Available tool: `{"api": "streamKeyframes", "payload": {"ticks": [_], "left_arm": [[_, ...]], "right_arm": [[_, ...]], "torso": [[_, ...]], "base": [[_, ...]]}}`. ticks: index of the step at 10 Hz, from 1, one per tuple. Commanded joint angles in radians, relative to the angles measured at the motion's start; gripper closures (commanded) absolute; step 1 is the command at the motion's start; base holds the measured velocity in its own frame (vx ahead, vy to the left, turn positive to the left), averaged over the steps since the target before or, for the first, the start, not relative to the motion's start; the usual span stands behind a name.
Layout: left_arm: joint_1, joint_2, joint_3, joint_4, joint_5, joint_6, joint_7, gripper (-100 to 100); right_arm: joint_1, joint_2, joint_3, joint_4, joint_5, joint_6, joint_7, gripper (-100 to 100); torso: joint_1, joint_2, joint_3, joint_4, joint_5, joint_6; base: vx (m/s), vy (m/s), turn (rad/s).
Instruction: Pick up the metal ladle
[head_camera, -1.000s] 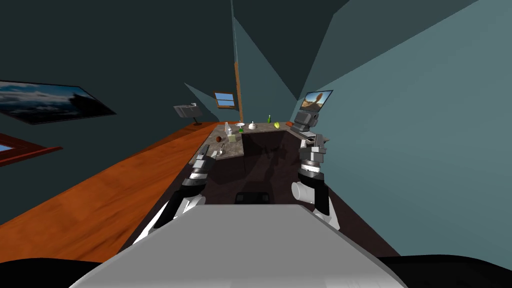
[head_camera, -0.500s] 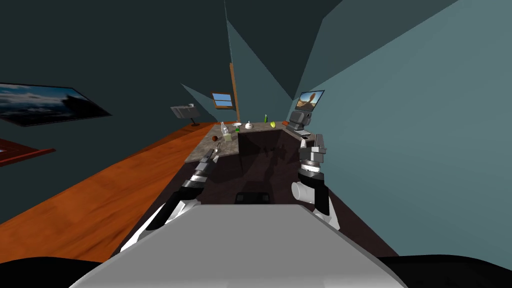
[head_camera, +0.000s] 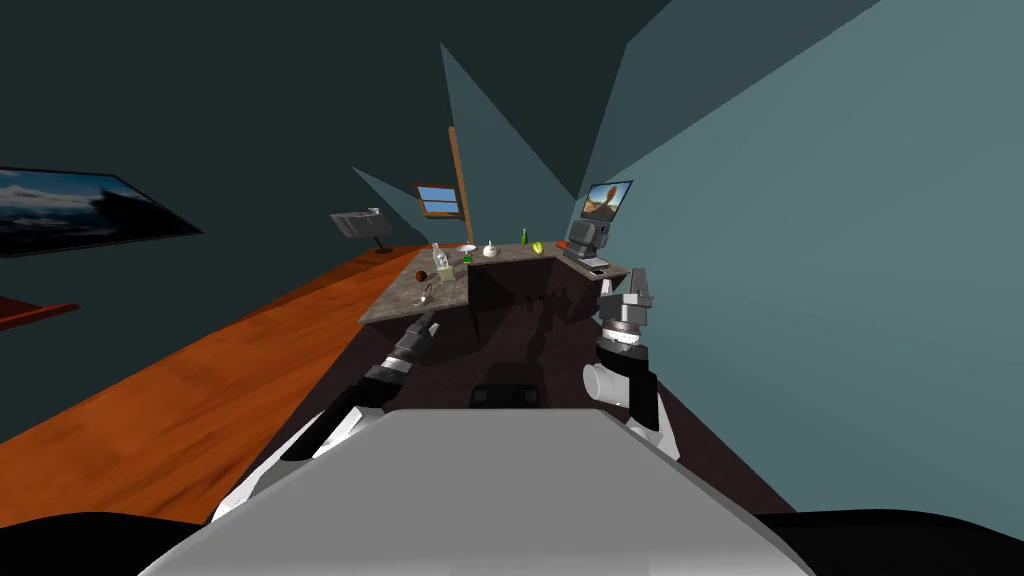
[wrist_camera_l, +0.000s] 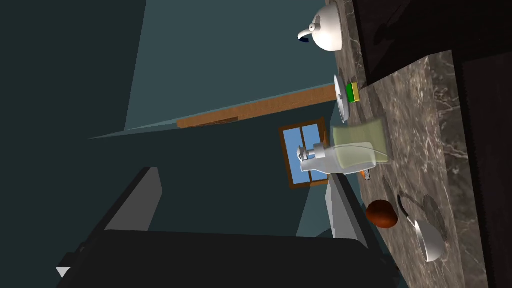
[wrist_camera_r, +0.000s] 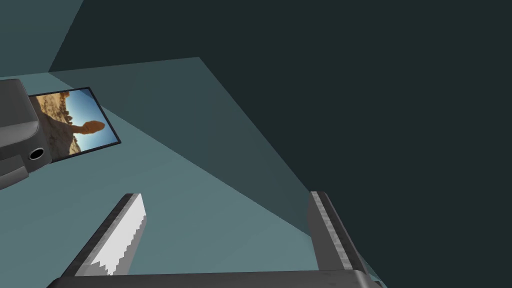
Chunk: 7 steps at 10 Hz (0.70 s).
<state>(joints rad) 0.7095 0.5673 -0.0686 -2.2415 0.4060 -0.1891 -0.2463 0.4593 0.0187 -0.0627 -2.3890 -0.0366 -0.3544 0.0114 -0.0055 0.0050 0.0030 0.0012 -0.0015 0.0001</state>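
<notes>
Both fingers (wrist_camera_l: 344, 212) spread, the left claw (wrist_camera_l: 240, 176) hangs near the ladle (wrist_camera_l: 431, 242), not touching.

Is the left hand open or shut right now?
Open. The left hand has its fingers wide apart, gripping nothing; the ladle lies on the counter beyond them.

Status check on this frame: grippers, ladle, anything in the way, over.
Left gripper open, near counter edge. Right gripper open, off to the side. Ladle lying free on counter. Brown ball close beside it.
</notes>
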Motion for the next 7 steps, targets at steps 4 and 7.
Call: {"api": "streamKeyframes", "payload": {"ticks": [4,7], "left_arm": [[0.038,0.129,-0.019,0.037,0.109,0.077,-0.073,-100],[0.053,0.202,-0.028,0.06,0.155,0.1,-0.097,-100]], "right_arm": [[0.0,0.0,0.0,0.0,0.0,0.0,0.0,0],[0.0,0.0,0.0,0.0,0.0,0.0,0.0,0]], "torso": [[0.001,0.0,0.0,0.0,0.0,0.0],[0.004,-0.002,-0.001,0.0,0.001,0.0]], "base": [[-0.058,-0.092,-0.064],[-0.044,-0.053,-0.046]]}}
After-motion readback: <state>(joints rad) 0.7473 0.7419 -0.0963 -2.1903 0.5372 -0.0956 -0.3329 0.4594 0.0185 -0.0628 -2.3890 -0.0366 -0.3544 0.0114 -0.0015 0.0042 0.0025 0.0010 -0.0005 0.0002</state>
